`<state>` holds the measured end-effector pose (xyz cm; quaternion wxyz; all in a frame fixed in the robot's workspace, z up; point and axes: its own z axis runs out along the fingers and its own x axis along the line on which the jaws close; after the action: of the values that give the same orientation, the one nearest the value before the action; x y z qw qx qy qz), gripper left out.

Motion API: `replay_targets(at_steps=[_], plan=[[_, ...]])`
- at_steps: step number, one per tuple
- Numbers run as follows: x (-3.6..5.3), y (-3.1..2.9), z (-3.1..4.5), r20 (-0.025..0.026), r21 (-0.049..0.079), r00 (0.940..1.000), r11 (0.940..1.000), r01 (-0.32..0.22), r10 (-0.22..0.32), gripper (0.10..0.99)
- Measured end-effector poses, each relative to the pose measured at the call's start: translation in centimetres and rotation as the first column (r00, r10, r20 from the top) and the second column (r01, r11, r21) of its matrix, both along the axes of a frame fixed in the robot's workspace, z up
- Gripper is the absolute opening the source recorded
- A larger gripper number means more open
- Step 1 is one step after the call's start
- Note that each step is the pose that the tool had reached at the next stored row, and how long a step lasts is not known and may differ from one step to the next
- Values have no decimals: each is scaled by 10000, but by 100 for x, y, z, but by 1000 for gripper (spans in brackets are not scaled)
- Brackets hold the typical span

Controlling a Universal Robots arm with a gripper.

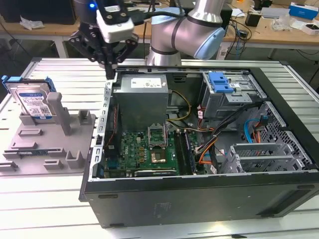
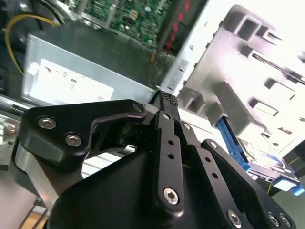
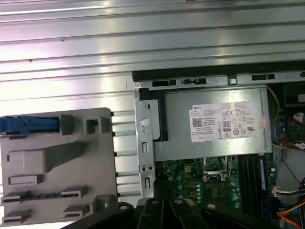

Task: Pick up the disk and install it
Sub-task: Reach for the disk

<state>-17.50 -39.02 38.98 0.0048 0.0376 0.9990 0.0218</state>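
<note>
Silver disk [image 1: 36,102]: we are seeing it standing upright in the grey stand [image 1: 30,149], easy to grab.
Gripper [image 1: 108,68]: we are seeing it pinched together, empty, hanging over the case [image 1: 199,199] edge, apart from the disk.

White printed label on power supply [image 3: 214,124], blue-and-white label on disk [image 1: 35,102], wording illegible

The counter [image 1: 45,209] is built of pale ribbed metal slats; bright light glares off them. Behind it in the exterior view stand wooden desks [image 1: 279,34] with white legs, carrying small boxes [image 1: 303,10] and loose dark cables [image 1: 240,27].
</note>
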Motion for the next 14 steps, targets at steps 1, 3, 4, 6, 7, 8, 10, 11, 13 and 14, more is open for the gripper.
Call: replay_targets(at_steps=[1, 3, 4, 6, 7, 8, 10, 11, 13, 14], plan=[[-49, 7, -6, -2, 1, 10000, 10000, -1, 1, 106], [-292, 65, -40, -15, 2, 10000, 10000, 0, 0, 106], [-332, 76, -45, -18, 1, 10000, 10000, -1, 1, 106], [-441, 113, -62, -25, 2, 10000, 10000, 0, 0, 106], [-510, 137, -74, -29, 1, 10000, 10000, -3, 3, 106], [-547, 150, -81, -30, 1, 10000, 10000, -2, 2, 106], [-650, 191, -100, -35, 1, 10000, 10000, -3, 3, 106], [-730, 223, -114, -39, 0, 10000, 10000, 1, -1, 106], [-843, 264, -133, -43, 0, 10000, 10000, -1, 1, 106], [-890, 281, -142, -43, 1, 10000, 10000, 0, 0, 106]])
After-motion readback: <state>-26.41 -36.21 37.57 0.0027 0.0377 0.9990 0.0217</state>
